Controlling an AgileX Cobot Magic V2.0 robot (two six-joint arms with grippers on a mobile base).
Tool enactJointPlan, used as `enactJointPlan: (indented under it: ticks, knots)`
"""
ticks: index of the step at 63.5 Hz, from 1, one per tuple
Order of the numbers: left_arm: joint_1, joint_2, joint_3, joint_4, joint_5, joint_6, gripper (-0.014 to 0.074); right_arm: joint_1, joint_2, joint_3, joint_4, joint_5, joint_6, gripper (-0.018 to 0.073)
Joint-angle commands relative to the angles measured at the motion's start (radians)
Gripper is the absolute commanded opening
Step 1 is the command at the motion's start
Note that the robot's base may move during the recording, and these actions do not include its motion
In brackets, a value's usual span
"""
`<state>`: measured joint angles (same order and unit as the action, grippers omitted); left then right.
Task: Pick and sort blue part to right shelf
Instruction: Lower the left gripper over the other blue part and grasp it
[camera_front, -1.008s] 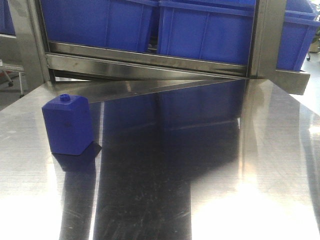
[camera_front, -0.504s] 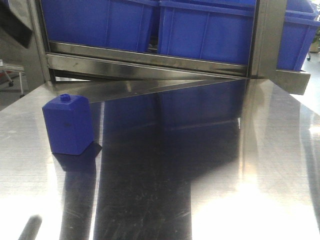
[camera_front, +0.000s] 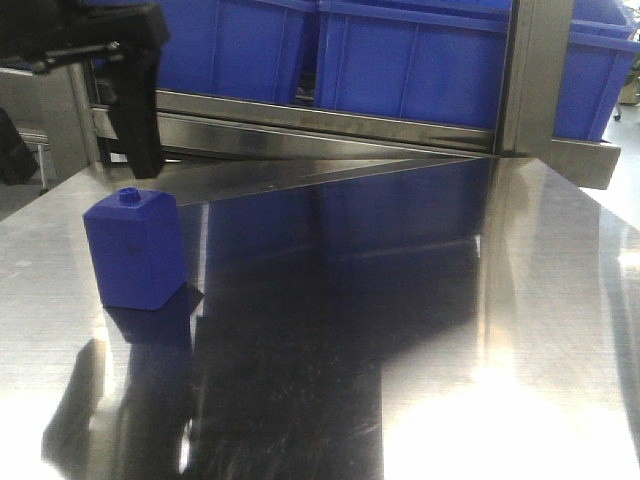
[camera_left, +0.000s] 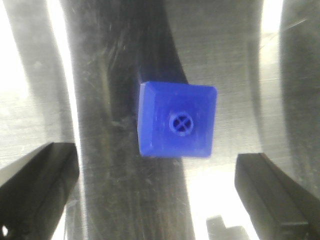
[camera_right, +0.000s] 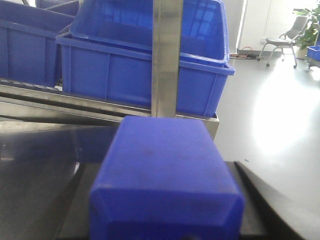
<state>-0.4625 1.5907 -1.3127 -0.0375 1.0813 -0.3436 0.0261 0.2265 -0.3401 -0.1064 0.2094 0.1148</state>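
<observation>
Far left, the left fingers hang just above the blue part — spread wide, nothing in them, not touching it. The part stands upright on the left side of the steel table, with a little round stud on top. Along the back runs the right shelf, its front rail with blue bins sitting above it. In the right wrist view a blue block fills the foreground — can't tell whether the right fingers grip it.
</observation>
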Motion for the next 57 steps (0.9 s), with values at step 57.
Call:
enactJointPlan:
  ticks: [57]
  knots:
    - [-0.024, 0.221, -0.138, 0.037, 0.067, -0.010, 0.0692, -0.007, 0.009, -0.028, -0.014, -0.089, -0.006, 0.0412]
